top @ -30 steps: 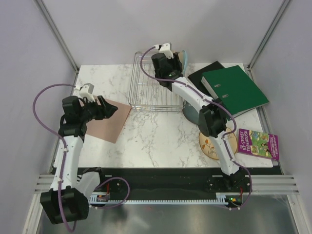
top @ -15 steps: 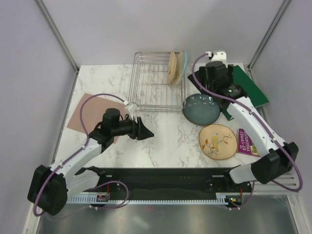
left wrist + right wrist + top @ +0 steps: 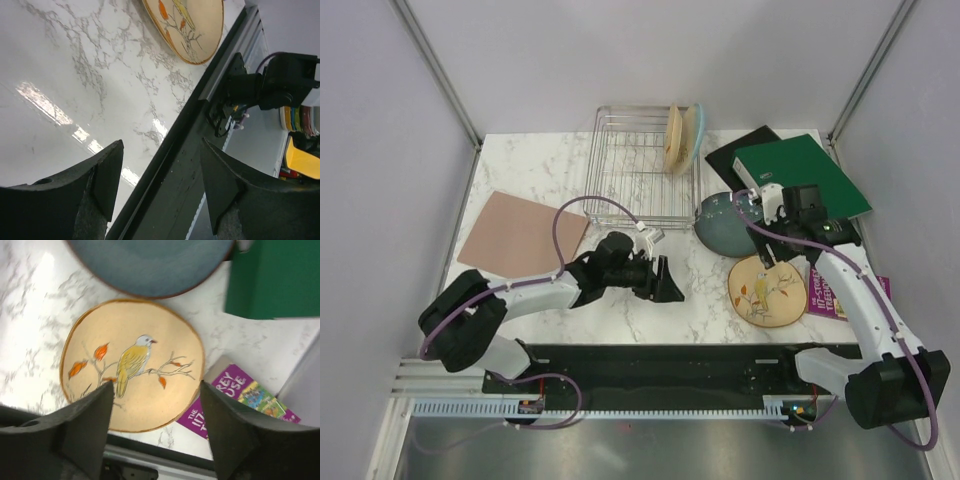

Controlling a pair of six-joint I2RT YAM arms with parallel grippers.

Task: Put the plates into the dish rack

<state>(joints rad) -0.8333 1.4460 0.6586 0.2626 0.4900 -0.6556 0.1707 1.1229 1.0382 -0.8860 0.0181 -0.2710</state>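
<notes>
My left fingers (image 3: 105, 175) are spread and empty, low over the bench (image 3: 75, 75) near its front edge. My right fingers (image 3: 87, 427), also spread and empty, hover over the bird plate (image 3: 135, 365) lying flat, with the dark blue plate (image 3: 150, 265) just beyond. Two more plates (image 3: 675, 140) stand upright at the rack's (image 3: 630, 190) right side.

Your left arm (image 3: 535, 292) reaches low from its base and sweeps across toward the middle, the forearm running almost level. Your left hand (image 3: 665, 284) points to the right at the end of it, its two dark fingers (image 3: 107, 175) spread well apart with nothing between them. Your right arm (image 3: 860, 300) climbs from its base, leaning forward and a little left, the wrist bent over so your right hand (image 3: 156, 410) looks down at a slant. Its fingers (image 3: 87, 425) stand wide too, gripping nothing.
</notes>
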